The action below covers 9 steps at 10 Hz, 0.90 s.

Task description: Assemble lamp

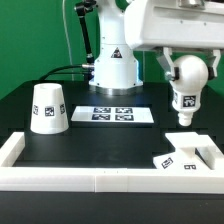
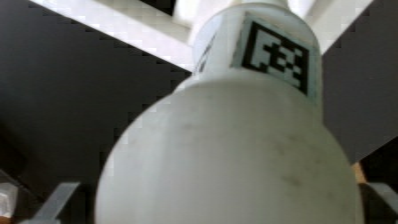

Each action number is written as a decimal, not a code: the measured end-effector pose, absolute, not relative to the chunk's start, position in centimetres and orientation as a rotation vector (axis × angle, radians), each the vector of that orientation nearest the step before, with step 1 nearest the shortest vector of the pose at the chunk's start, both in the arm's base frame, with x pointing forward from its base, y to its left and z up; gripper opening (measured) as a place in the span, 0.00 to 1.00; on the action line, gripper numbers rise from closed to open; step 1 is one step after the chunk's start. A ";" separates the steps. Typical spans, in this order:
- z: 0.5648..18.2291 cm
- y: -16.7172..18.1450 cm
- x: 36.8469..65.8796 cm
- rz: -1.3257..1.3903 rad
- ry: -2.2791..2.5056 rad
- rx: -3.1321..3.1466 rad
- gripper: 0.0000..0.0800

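My gripper [image 1: 187, 68] is shut on the white ball-shaped bulb [image 1: 187, 82] and holds it in the air at the exterior view's right, neck down, above the square flat base [image 1: 188, 150]. The base lies in the right corner by the white wall. In the wrist view the bulb [image 2: 222, 130] fills the frame between my fingers [image 2: 54, 203], with a black tag on its neck, and the white base shows beyond it. The truncated-cone shade [image 1: 48, 108] stands on the table at the exterior view's left, apart from the gripper.
A white raised wall [image 1: 100, 176] runs along the table's front edge and up both sides. The marker board [image 1: 114, 115] lies flat in the middle of the black table. The arm's white pedestal [image 1: 113, 65] stands behind it, with a black cable at its left.
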<state>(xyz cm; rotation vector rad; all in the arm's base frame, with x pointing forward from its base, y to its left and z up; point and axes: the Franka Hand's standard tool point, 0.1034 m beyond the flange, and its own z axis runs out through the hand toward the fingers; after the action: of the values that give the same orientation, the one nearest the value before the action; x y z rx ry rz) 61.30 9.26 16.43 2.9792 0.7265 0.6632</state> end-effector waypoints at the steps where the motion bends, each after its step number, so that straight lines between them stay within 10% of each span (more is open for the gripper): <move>1: 16.4 8.8 61.3 0.661 0.728 2.975 0.72; 9: 15.7 8.7 62.2 0.794 0.733 2.918 0.72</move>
<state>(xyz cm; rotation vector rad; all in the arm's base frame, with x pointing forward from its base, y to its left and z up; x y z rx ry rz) 62.21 8.70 15.69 2.9185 0.7328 0.7938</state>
